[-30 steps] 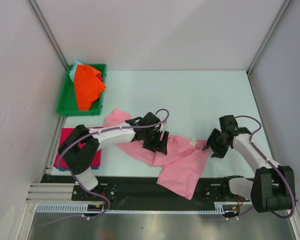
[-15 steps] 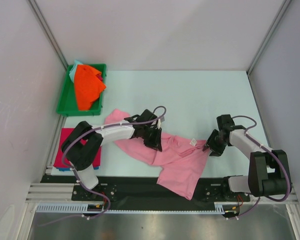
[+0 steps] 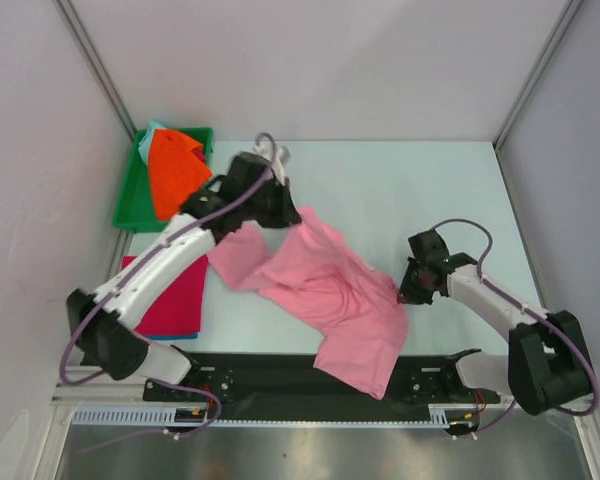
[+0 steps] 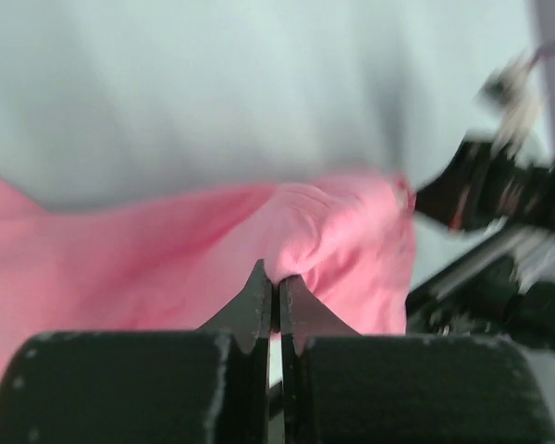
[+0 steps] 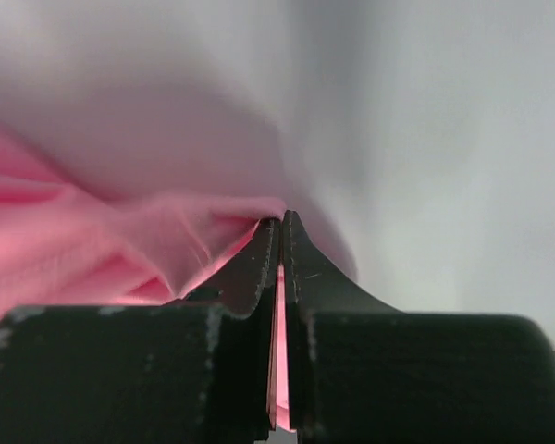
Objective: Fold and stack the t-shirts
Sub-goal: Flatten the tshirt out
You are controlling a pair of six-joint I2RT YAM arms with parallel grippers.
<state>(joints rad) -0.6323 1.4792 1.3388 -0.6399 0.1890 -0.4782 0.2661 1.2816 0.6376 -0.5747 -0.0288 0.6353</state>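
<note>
While both arms pinch the light pink t-shirt (image 3: 330, 290), the overhead view shows it stretched slantwise across the middle of the table (image 3: 440, 190), rumpled, with its near part lying over the dark rail by the arm bases. The left gripper (image 3: 283, 212) is clamped on its far edge, just beside the green tray (image 3: 128, 215), where the orange t-shirt (image 3: 175, 170) lies over a pale teal one (image 3: 152, 129). The right gripper (image 3: 405, 288) is clamped on the shirt's right edge. A magenta-red t-shirt (image 3: 175, 300) lies folded at the near left.

From the left wrist, the jaws meet with a bunched fold of pink cloth nipped at their tips; the picture is blurred.

From the right wrist, the jaws are likewise together on a thin pink edge.

The step looks like spreading the shirt flat before folding. It will probably go best if the shirt is lifted high off the table first, so the cloth lies smooth and well apart from the tray and the folded shirt.
</note>
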